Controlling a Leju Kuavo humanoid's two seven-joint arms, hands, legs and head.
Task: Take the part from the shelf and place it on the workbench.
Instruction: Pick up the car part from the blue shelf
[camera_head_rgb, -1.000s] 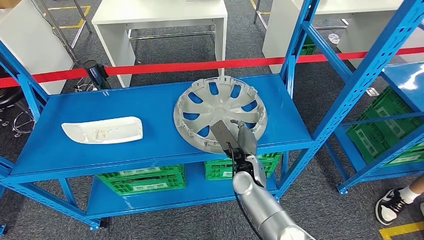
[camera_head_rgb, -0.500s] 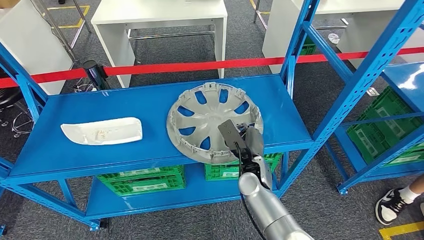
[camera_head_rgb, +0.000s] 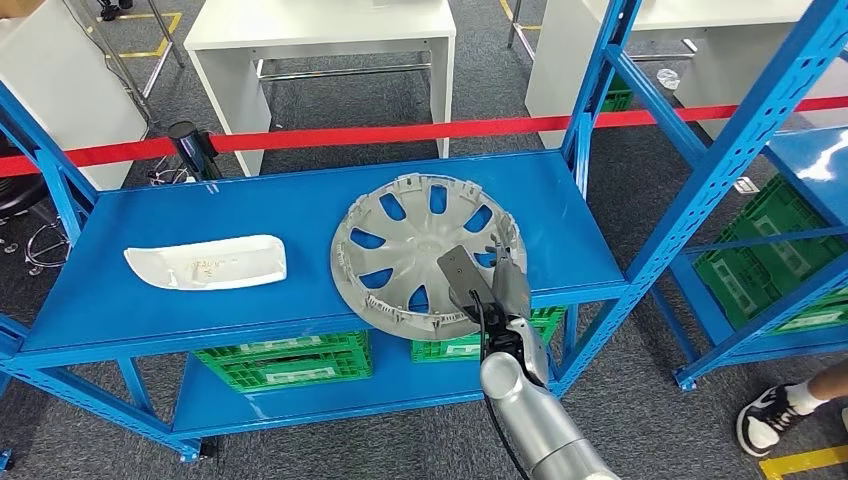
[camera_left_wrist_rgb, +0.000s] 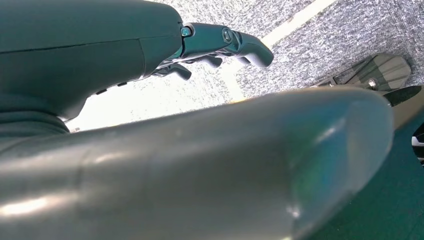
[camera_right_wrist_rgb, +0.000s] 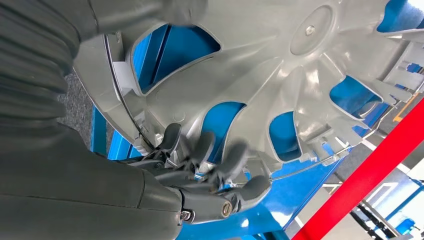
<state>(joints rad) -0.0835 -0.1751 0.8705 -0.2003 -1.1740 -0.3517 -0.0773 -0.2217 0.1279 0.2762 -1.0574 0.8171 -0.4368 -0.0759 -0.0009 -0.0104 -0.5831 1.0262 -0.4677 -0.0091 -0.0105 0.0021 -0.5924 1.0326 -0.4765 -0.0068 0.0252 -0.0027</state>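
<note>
Right hand (camera_head_rgb: 497, 283) fingers (camera_right_wrist_rgb: 210, 150) grip the hubcap (camera_head_rgb: 420, 245) rim at the shelf (camera_head_rgb: 250, 215) edge; advise lifting level, clear of the posts.

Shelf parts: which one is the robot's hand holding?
The round grey wheel cover; the right hand grips its near rim. The long white part lies alone.

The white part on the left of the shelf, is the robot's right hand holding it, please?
No, the white part lies untouched on the blue shelf, while the right hand grips the grey wheel cover.
</note>
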